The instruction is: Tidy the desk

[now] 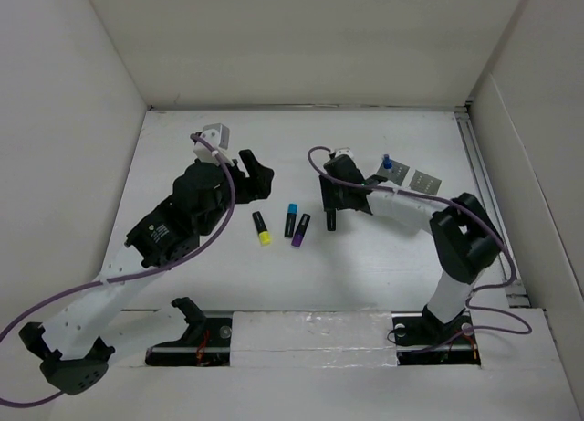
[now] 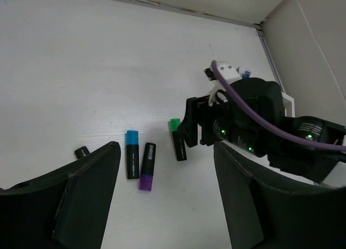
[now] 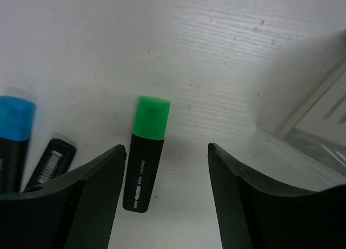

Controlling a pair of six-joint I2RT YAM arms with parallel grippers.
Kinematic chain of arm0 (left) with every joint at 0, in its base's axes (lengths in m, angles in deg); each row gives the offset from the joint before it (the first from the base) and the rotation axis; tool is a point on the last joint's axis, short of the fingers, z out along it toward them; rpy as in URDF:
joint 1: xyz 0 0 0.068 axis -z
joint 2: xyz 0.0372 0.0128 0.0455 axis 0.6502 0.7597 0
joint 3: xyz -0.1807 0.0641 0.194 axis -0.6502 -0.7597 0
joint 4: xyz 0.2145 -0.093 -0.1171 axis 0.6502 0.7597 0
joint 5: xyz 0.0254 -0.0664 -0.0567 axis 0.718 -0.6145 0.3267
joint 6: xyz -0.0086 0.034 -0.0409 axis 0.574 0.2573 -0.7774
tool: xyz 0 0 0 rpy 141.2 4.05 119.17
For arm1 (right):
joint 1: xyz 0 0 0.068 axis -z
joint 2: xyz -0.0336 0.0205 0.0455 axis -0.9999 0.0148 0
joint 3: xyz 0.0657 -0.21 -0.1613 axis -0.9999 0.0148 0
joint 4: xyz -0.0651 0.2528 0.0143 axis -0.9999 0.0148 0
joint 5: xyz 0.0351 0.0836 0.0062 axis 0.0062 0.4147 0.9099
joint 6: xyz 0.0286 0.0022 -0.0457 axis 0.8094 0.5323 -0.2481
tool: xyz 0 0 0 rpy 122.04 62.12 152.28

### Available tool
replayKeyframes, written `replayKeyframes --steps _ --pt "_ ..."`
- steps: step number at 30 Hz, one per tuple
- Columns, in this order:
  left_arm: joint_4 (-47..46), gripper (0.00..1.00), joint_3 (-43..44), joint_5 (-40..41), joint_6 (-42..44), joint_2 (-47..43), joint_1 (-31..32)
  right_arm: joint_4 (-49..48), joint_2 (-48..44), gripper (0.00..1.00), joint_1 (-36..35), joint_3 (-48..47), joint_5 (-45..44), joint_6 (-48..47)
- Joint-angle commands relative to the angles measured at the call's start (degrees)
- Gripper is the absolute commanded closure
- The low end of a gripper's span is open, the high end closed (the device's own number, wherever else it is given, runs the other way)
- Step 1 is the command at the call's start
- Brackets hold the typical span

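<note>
White walls (image 1: 301, 37) box in the flat white counter (image 1: 383, 257), which spreads under both arms and carries four things lying near its middle: a yellow marker (image 1: 263, 229), a blue marker (image 1: 291, 218), a purple marker (image 1: 300, 230) and a green marker (image 3: 145, 173). The left jaws stand apart with nothing between them, near the yellow marker. The right jaws are apart too, low over the green marker, which lies flat on the counter between them, close by one finger and unclamped.
</note>
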Motion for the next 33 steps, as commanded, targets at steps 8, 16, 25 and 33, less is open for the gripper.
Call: replayKeyframes --steps 8,16,25,33 --pt "-3.4 0.34 2.3 -4.6 3.7 0.9 -3.2 -0.7 8.6 0.32 2.1 -6.5 3.9 0.1" --pt "-3.7 0.34 1.5 -5.0 2.5 0.3 -3.2 -1.5 11.6 0.38 0.5 -6.0 6.0 3.3" --pt "-3.7 0.35 -0.9 -5.9 -0.5 -1.8 -3.2 0.3 5.2 0.93 -2.0 -7.3 2.9 4.7" --pt "-7.3 0.35 -0.3 -10.1 -1.0 1.8 -3.2 0.4 -18.4 0.95 6.1 -8.8 -4.1 2.8"
